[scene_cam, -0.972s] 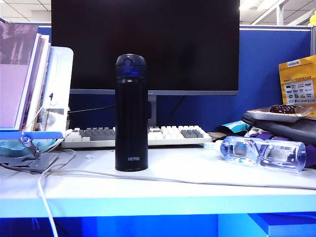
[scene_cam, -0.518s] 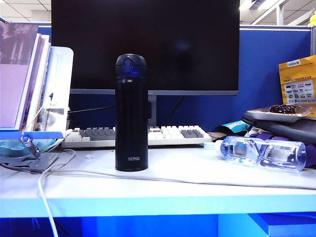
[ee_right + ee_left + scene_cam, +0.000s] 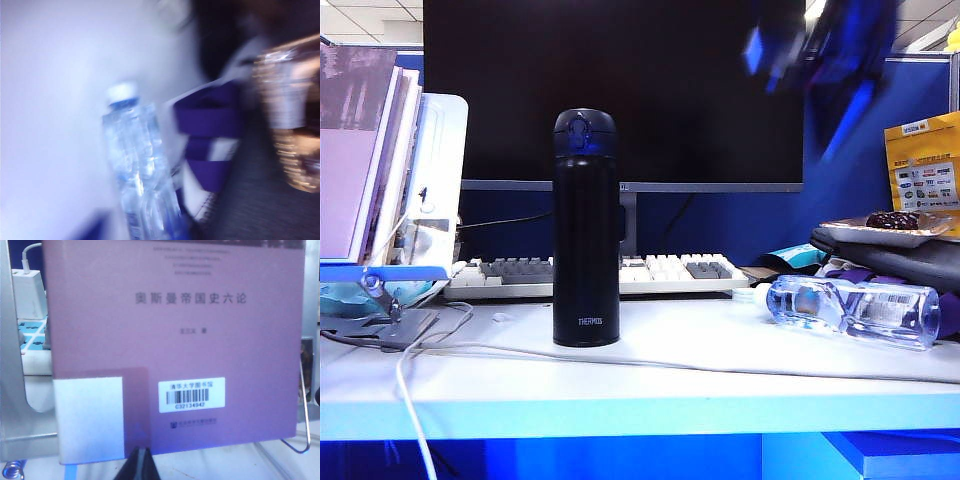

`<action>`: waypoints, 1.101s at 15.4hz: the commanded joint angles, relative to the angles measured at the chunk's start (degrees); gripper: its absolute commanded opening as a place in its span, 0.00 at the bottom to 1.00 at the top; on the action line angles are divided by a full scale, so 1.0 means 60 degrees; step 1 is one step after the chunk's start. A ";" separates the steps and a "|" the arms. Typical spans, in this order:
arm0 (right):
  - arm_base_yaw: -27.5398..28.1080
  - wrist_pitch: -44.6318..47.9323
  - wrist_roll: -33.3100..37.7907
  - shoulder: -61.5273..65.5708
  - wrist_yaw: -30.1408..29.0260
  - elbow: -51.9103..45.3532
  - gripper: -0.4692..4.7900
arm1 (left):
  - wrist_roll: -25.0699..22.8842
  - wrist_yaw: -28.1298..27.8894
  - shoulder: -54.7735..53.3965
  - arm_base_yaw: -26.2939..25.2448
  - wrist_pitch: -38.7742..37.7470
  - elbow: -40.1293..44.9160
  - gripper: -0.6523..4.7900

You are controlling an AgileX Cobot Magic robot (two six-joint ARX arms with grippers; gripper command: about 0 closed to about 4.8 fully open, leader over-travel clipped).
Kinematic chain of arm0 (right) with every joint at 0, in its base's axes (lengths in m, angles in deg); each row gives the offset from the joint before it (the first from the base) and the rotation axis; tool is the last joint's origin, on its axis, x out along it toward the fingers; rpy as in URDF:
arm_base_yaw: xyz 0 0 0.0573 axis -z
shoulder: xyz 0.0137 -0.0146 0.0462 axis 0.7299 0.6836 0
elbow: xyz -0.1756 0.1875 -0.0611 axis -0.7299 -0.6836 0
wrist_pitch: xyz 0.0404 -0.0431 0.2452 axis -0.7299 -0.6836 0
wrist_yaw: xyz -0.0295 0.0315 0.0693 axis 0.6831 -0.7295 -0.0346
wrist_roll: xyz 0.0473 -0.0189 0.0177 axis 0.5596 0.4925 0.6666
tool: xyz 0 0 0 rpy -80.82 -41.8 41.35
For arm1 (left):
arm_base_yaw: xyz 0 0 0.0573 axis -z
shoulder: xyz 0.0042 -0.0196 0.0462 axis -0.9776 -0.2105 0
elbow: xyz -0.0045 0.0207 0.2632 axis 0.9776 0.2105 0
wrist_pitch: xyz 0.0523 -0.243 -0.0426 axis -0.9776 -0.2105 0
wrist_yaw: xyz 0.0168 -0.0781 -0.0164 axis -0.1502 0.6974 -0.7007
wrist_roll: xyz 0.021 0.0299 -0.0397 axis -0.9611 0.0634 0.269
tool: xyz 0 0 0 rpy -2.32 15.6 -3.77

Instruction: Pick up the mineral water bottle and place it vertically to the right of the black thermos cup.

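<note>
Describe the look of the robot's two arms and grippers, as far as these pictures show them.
Little shows. The right arm is a motion-blurred shape at the top right of the exterior view: dark, nearly black, with bright blue patches; its gripper cannot be made out. Of the left gripper only two black, tapering fingers show in the left wrist view, meeting in a point. No cables or markings can be made out on either.

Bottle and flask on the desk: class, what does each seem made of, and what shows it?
Bottle: clear, glossy plastic, probably; you see through its ribbed body. Flask: matte black, likely coated metal; dull, opaque surface with hardly any glare.
</note>
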 commanded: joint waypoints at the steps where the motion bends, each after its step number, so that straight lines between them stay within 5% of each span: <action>1: -0.0044 0.0109 -0.0069 0.1071 0.0226 0.0229 1.00 | -0.0036 0.0004 0.0029 0.0000 -0.0124 0.0007 0.12; 17: -0.0055 0.2328 -0.1013 0.3719 0.1147 0.0233 1.00 | -0.0036 0.0007 0.0029 0.0000 -0.0124 0.0004 0.12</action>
